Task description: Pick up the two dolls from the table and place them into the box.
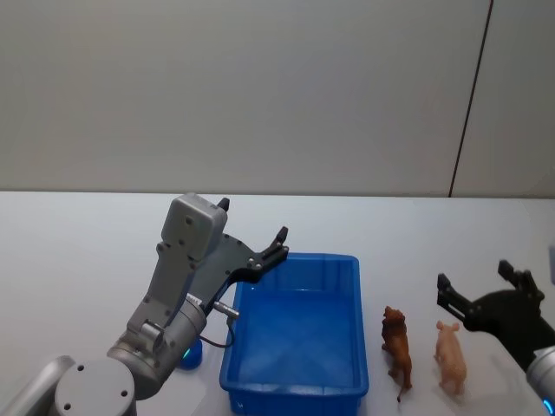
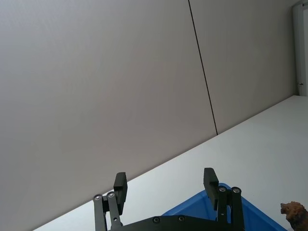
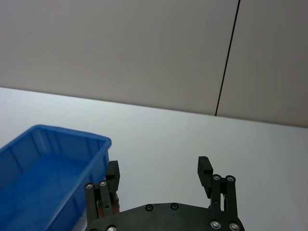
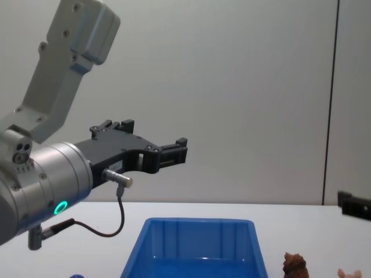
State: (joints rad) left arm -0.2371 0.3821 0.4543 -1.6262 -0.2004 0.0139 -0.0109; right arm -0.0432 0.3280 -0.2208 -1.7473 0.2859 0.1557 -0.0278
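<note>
The box (image 1: 295, 381) is a bright blue bin at the table's middle, also seen in the chest view (image 4: 197, 246). A shaggy brown doll (image 1: 397, 347) stands just right of it, apart from its wall. A rounded blue doll (image 1: 192, 354) lies left of the box, mostly hidden under my left arm. My left gripper (image 1: 253, 221) hangs open and empty above the box's far left corner, its fingers (image 2: 209, 179) spread wide. My right gripper (image 1: 475, 277) is open and empty too, low over the table behind and to the right of the brown doll (image 4: 294, 264).
A pink pig figure (image 1: 451, 355) stands right of the brown doll, between it and my right arm. The white table (image 1: 87, 260) runs back to a plain grey wall. The box's inside (image 3: 43, 183) holds nothing.
</note>
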